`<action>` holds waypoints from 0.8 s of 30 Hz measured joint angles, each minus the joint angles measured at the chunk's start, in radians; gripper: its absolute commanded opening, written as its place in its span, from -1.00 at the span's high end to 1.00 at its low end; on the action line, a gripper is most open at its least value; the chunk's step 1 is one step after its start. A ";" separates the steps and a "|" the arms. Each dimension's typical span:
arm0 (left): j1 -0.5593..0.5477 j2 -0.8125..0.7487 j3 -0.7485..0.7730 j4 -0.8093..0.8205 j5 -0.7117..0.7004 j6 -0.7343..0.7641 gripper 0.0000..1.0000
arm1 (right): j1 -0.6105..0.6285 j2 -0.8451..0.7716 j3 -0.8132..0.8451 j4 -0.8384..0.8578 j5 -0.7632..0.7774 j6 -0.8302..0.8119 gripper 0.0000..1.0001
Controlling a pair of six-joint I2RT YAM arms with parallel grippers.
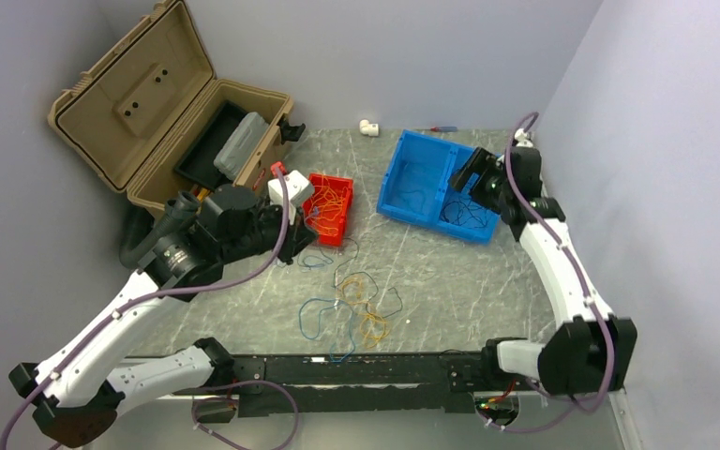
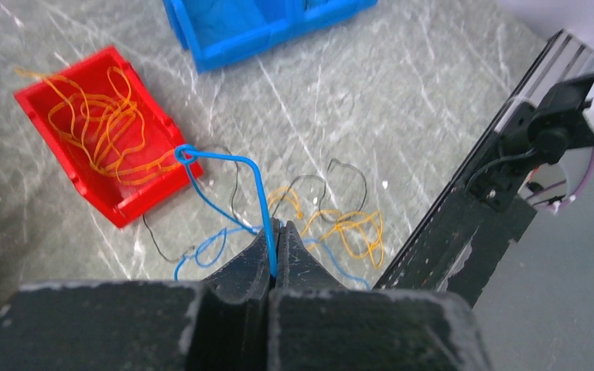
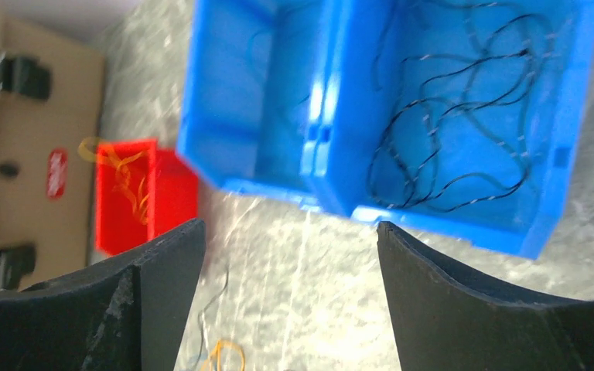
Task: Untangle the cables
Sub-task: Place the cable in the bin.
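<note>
The loose cables (image 1: pixel 356 305) lie on the marbled table as orange, blue and dark loops, also seen in the left wrist view (image 2: pixel 340 224). My left gripper (image 2: pixel 276 232) is shut on a blue cable (image 2: pixel 224 158) that rises from the pile and bends towards the red bin (image 2: pixel 85 185). In the top view this gripper (image 1: pixel 291 244) sits beside the red bin (image 1: pixel 341 231), which holds orange cables (image 1: pixel 330 202). My right gripper (image 3: pixel 290 226) stands open with nothing between its fingers. It hovers (image 1: pixel 469 173) over the blue bin (image 1: pixel 403 169), whose right compartment holds black cables (image 3: pixel 448 116).
An open tan case (image 1: pixel 150 103) with a grey box inside stands at the back left. A small white fitting (image 1: pixel 368 127) lies near the back wall. A black rail (image 1: pixel 337 370) runs along the near edge. Walls close in at the back and right.
</note>
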 measured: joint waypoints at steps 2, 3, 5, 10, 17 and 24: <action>-0.002 0.037 0.063 -0.008 -0.001 0.000 1.00 | 0.003 -0.079 -0.070 0.033 -0.077 -0.021 -0.68; -0.002 0.060 0.097 -0.016 -0.003 0.001 1.00 | 0.003 -0.114 -0.100 0.048 -0.102 -0.026 -0.68; -0.002 0.124 0.190 -0.033 -0.013 0.002 1.00 | 0.003 -0.176 -0.151 0.069 -0.134 -0.032 -0.68; -0.002 0.300 0.391 -0.040 -0.018 0.006 1.00 | 0.003 -0.312 -0.222 0.077 -0.137 -0.034 -0.68; -0.001 0.537 0.593 -0.024 -0.019 0.000 1.00 | 0.003 -0.504 -0.238 0.063 -0.016 -0.020 -0.69; 0.001 0.799 0.849 0.026 -0.015 -0.032 1.00 | 0.003 -0.634 -0.266 0.027 0.080 0.004 -0.70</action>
